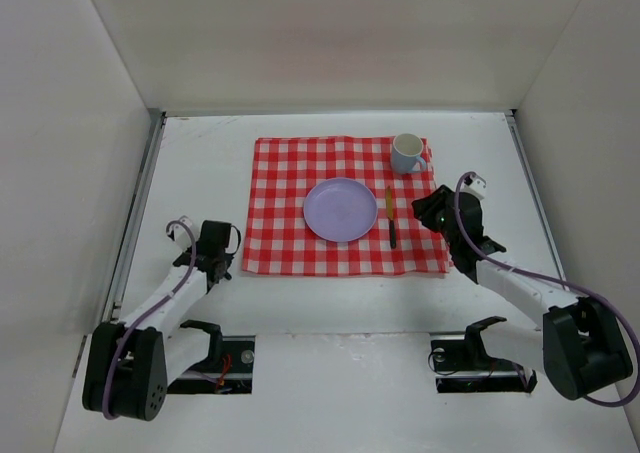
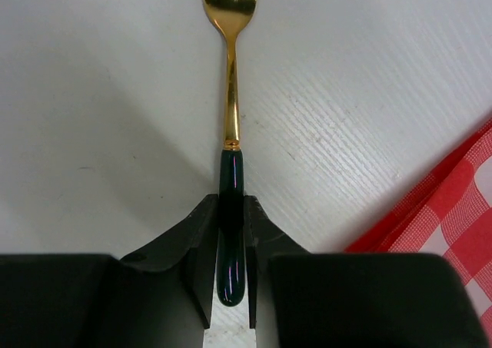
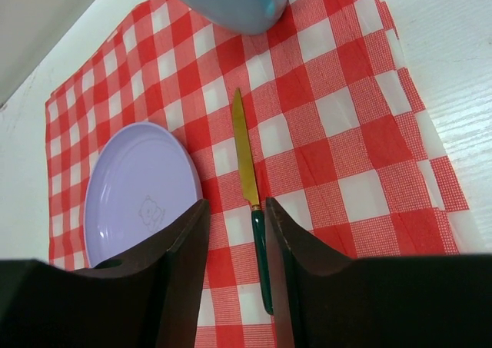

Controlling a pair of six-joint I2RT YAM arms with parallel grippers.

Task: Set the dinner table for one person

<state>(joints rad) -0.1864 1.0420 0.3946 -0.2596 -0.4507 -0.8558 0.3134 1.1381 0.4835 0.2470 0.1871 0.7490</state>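
My left gripper (image 2: pixel 231 236) is shut on the dark green handle of a gold fork (image 2: pixel 231 94), whose head points away over the white dinner table (image 2: pixel 115 94). In the top view this gripper (image 1: pixel 220 263) sits just left of the red-and-white checked cloth (image 1: pixel 290 188); the fork is too small to make out there. My right gripper (image 3: pixel 234 229) is open, with its fingers clear of a gold knife with a green handle (image 3: pixel 247 164) that lies on the cloth right of a lilac plate (image 3: pixel 138 187). In the top view it (image 1: pixel 428 213) hovers at the cloth's right edge.
A pale blue mug (image 1: pixel 408 153) stands on the cloth's far right corner, beyond the knife (image 1: pixel 391 218) and the plate (image 1: pixel 341 210). Metal rails run along the table's left and right edges. White walls enclose the far side and both flanks.
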